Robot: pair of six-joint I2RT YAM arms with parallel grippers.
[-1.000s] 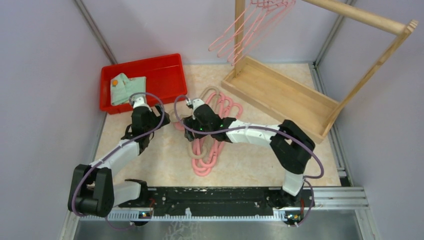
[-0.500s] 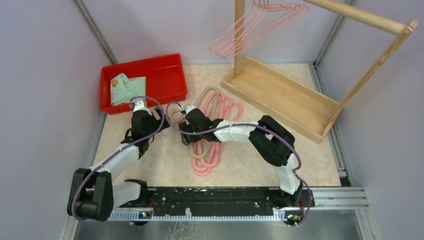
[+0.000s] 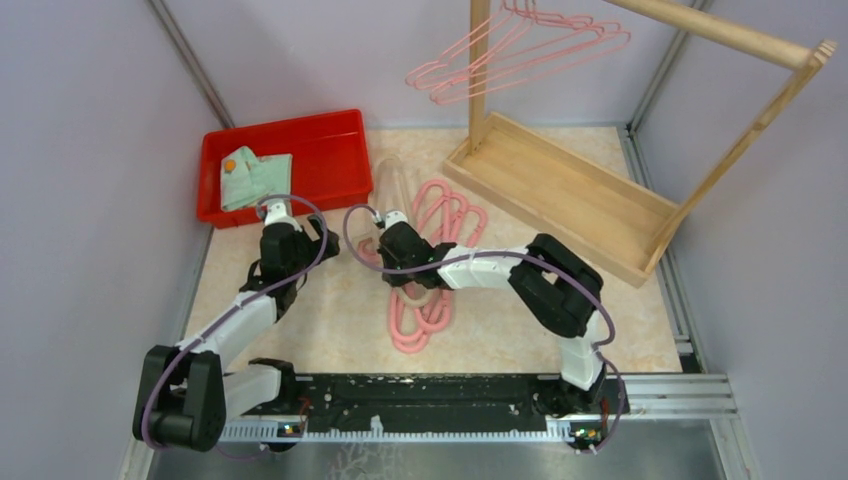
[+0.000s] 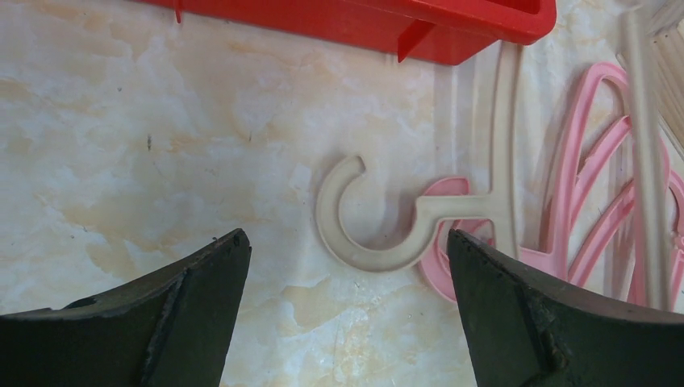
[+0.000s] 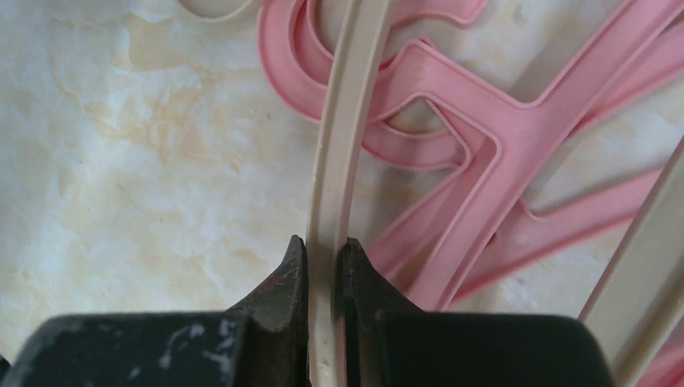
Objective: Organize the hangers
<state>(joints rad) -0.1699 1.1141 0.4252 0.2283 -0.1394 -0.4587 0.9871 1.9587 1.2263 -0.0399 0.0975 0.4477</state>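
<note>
- Hangers: we note a pink pile [image 3: 412,335] lying mid-table, with hung pink hangers [image 3: 520,55] on the far wooden rack [image 3: 565,190].
- Right gripper [image 5: 324,246]: its fingers pinch the bar of the beige hanger [image 5: 348,121], which crosses the pink pile.
- Left gripper [image 4: 345,239]: its fingers are spread wide, holding nothing, either side of the beige hook [image 4: 355,222], near the red bin [image 4: 452,24].

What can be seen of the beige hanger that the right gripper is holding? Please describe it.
The beige hanger looks like smooth, pale plastic: a flat, thin frame with an open round hook. The right gripper is shut on one of its bars. Its hook sits near the red tray, overlapping a pink hanger beneath. Whether it rests on the table or is lifted is unclear.
</note>
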